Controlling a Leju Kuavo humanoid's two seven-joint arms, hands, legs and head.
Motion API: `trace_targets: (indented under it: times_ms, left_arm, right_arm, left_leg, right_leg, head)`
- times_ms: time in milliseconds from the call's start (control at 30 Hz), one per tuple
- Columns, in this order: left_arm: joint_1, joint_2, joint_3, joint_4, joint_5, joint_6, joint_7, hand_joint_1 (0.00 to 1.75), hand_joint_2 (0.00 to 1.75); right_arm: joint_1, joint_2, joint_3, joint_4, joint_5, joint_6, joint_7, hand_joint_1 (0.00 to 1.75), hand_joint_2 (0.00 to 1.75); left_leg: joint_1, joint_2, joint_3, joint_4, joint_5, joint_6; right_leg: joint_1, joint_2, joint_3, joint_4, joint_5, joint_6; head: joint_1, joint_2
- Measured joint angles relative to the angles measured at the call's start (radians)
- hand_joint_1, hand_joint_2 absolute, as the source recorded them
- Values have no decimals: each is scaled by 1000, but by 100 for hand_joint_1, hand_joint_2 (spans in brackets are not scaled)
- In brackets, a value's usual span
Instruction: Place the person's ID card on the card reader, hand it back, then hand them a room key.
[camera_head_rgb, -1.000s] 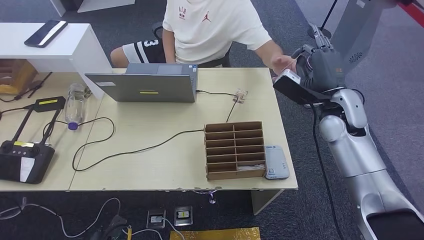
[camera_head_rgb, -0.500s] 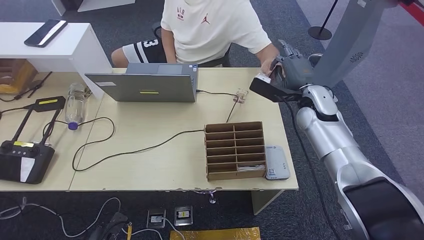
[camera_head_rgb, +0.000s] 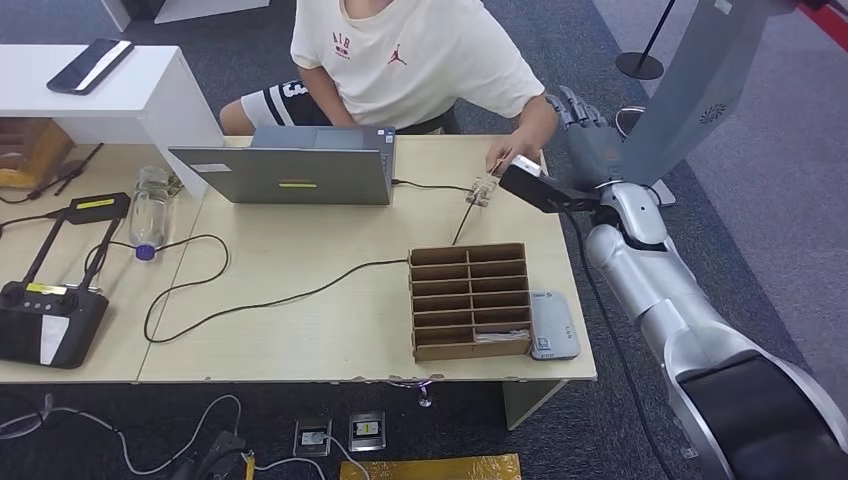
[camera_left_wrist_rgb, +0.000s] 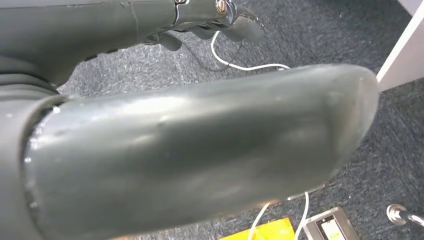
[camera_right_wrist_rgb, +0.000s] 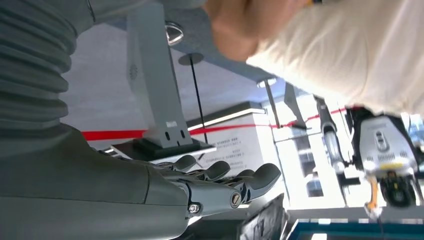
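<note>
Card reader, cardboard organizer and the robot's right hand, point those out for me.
card reader (camera_head_rgb: 553, 326), head view, on its grey top face.
cardboard organizer (camera_head_rgb: 469, 299), head view, on its middle dividers.
right hand (camera_head_rgb: 585, 128), head view, on its back.

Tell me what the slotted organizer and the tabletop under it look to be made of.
The slotted organizer looks like plain brown corrugated cardboard: matte, with thin dividers and raw edges. The tabletop looks like pale wood-grain laminate or veneer over board, smooth with a slight sheen; the chipped front edge suggests a particleboard core, though that is uncertain.
</note>
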Motion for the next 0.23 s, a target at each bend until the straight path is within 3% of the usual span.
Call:
trace_targets:
  times_ms: [233]
  left_arm:
    - [33, -6, 0, 0, 39, 60, -25, 0, 0]
  right_arm:
    - [-21, -94, -64, -10, -145, -160, -65, 0, 175]
  left_leg:
    - [-1, 0, 0, 1, 0, 0]
  right_leg:
    - [-1, 0, 0, -2, 0, 0]
  head:
    - [0, 0]
